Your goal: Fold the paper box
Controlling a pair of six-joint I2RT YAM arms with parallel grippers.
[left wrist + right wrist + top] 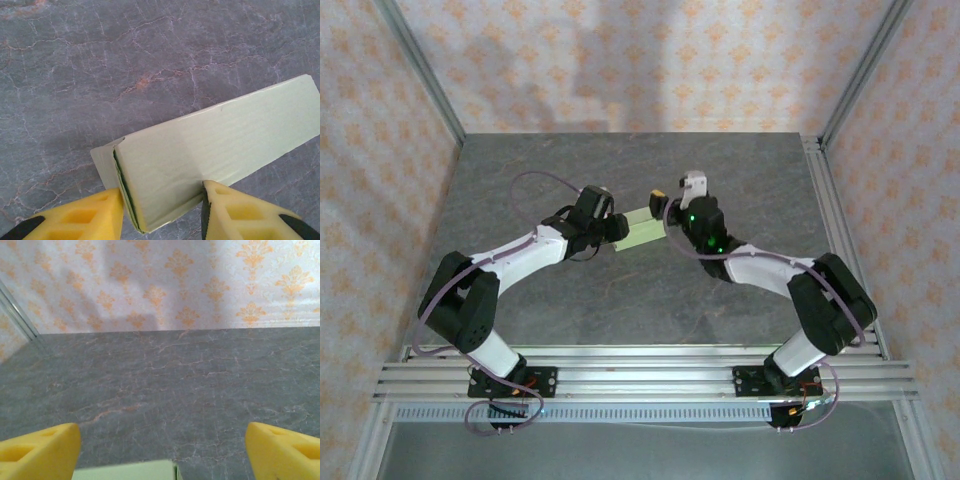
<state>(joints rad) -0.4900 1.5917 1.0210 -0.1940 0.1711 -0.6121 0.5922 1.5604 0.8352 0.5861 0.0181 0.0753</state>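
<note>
Left side: we see the left claw (162,192) with its yellow fingers pressed against both sides of the box's near end, gripping it.
Look: the box (225,135) is pale green card, folded into a flat oblong, with one end flap ajar by a finger.
Place: it sits near the middle of the surface (620,170), between the two claws.
Right side: the right claw (162,432) is spread wide and holds nothing; the box's edge shows low between its fingers, untouched.

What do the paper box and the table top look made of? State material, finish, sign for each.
The paper box: thin pale-green card, matte, judging by its sharp crease and thin flap edge. The table top: grey stone-look surface, veined like slate, dull; possibly printed laminate.
</note>
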